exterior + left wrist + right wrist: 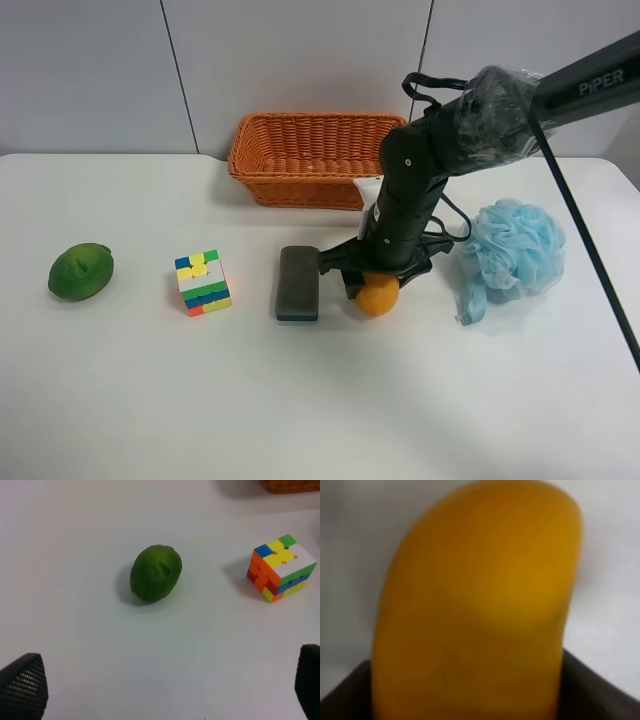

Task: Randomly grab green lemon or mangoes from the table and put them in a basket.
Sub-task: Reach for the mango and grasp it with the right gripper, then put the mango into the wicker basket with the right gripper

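The orange-yellow mango (379, 297) is at the table's middle, right of a grey eraser block. The arm at the exterior high view's right reaches down over it, and its gripper (374, 277) is shut on the mango. In the right wrist view the mango (475, 605) fills the picture, with dark fingers (342, 697) pressed to both of its sides. The green lemon (81, 271) lies far left on the white table (320, 400). In the left wrist view the lemon (156, 572) lies beyond my open, empty left gripper (165, 690). The wicker basket (315, 158) stands at the back.
A colourful puzzle cube (203, 282) sits between the lemon and the grey eraser block (298, 283). It also shows in the left wrist view (281, 567). A blue bath sponge (510, 252) lies right of the arm.
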Controlling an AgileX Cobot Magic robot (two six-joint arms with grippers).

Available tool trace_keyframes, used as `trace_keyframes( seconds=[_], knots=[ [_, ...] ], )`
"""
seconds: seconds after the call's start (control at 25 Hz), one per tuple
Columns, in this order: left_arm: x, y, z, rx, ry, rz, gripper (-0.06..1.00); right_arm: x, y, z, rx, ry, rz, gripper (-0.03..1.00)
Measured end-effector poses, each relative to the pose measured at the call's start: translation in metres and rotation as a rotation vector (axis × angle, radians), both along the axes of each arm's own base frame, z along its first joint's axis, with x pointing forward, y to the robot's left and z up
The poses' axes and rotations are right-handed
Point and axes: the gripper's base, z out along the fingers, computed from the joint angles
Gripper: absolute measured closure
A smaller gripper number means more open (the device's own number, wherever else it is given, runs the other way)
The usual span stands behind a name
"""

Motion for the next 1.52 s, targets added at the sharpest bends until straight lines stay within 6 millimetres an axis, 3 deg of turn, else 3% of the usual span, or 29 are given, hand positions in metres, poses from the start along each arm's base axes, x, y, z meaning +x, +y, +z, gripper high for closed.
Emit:
trace_keyframes(
  seconds=[0.32,0.44,1.04,1.32,1.52],
  knots=[
    [0.000,0.000,0.000,0.000,0.000,0.000,-0.05,0.001,0.001,0.001,0.008,-0.011,0.000,0.33],
    [0.000,0.000,0.000,0.000,0.000,0.000,-0.05,-0.002,0.000,0.012,0.017,-0.007,-0.010,0.33],
    [0.000,0.000,0.000,0.000,0.000,0.000,-0.05,-0.029,-0.017,0.149,0.114,-0.151,-0.009,0.33],
    [0.000,0.000,0.000,0.000,0.000,0.000,-0.05,-0.001,-0.018,0.208,0.017,-0.246,0.014,0.33],
    [0.000,0.000,0.000,0.000,0.000,0.000,-0.05,0.041,-0.017,0.212,-0.015,-0.268,0.014,0.33]
  ],
)
